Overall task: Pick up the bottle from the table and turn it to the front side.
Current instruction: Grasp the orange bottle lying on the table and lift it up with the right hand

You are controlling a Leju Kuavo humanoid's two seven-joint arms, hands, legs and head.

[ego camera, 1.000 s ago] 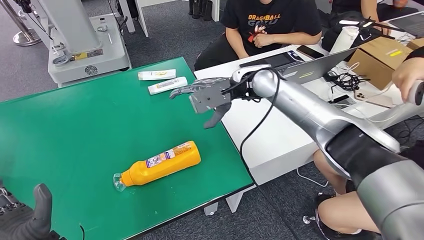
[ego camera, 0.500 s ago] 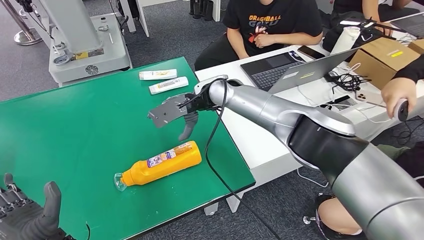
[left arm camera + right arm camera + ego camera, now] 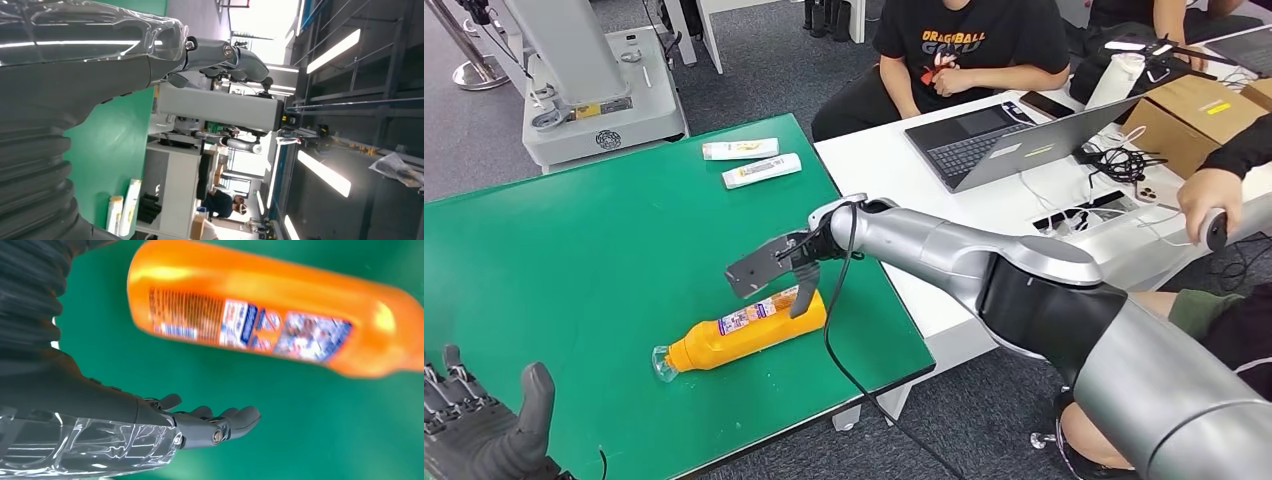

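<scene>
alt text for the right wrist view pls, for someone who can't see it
An orange bottle with a printed label lies on its side on a green table. The robot's right hand hovers open just beside it, fingers stretched out, not touching. The bottle is slightly blurred.

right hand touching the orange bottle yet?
Apart. The right wrist view shows green table between the right hand and the orange bottle; the head view overlaps them and cannot settle it.

Orange bottle [image 3: 746, 329] (labelled) lies sideways on green table [image 3: 574, 260].
</scene>
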